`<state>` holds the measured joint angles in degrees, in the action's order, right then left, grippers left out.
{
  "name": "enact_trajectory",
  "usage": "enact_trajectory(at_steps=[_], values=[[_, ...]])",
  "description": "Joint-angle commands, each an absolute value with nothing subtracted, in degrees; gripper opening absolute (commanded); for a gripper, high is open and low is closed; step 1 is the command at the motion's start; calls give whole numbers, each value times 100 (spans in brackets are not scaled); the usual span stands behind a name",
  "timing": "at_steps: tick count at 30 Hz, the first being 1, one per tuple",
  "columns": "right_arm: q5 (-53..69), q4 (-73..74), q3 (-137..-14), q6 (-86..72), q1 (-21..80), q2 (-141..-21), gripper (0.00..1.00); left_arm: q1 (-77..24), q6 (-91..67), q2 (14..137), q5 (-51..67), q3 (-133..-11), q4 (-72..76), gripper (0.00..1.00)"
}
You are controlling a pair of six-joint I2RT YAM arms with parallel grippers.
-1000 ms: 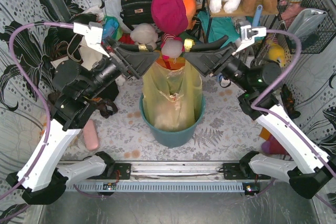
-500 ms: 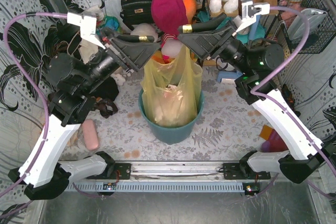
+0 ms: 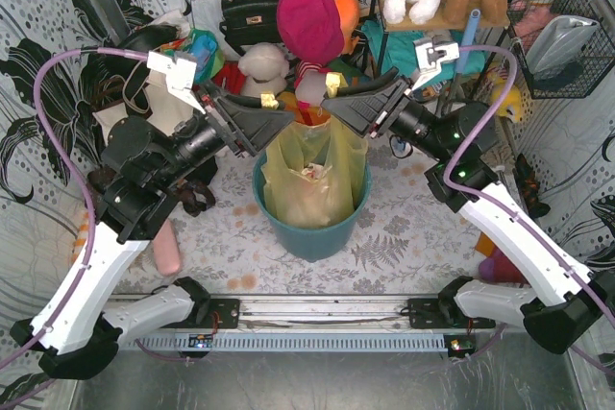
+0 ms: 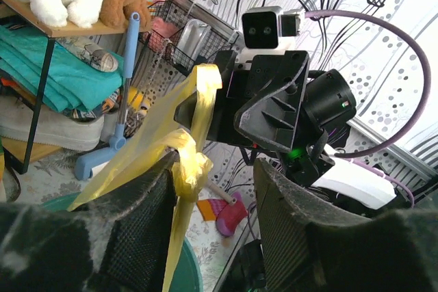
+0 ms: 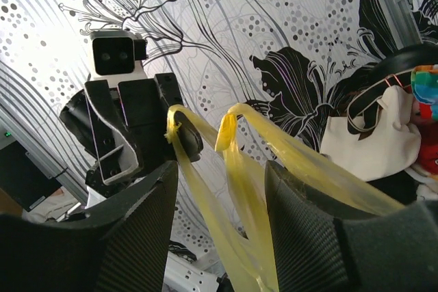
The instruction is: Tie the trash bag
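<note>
The trash bag (image 3: 309, 168) is seated in the teal bin (image 3: 317, 243) at the middle of the worktop (image 3: 408, 228). One yellow handle strip is looped over a finger of the left pincer (image 3: 272, 103), the other over a finger of the right pincer (image 3: 332, 90). Both strips are drawn up above the bin, and the two pincer tips are near each other but apart.

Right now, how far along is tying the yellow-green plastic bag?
Done: left gripper and right gripper each have a finger through a handle of the thin translucent yellow-green plastic trash bag, raised above the round teal bin. In hand: handles held close together. Remaining: crossing and knotting them; no finished knot shows.
</note>
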<state>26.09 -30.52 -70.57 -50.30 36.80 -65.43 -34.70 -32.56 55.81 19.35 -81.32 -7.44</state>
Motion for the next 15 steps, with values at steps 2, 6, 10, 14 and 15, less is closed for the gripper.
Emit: enact_trajectory(at_steps=[2,6,10,14,15], values=[[2757,-3443,-7342,-5271,3709,-6864,54,-3434,-3231,5593,2015,-8235,-553,54],[3096,-3764,-8048,-5521,3709,-7369,53,-3436,-3103,5816,1993,-8706,-609,54],[3338,-3573,-9122,-5399,3710,-7729,53,-3436,-2895,6051,2037,-9405,-746,54],[3239,-3505,-9129,-5248,3709,-7620,53,-3437,-2814,6029,2041,-9532,-787,54],[3188,-3497,-8968,-5227,3709,-7549,53,-3437,-2812,5972,1985,-9440,-776,54]])
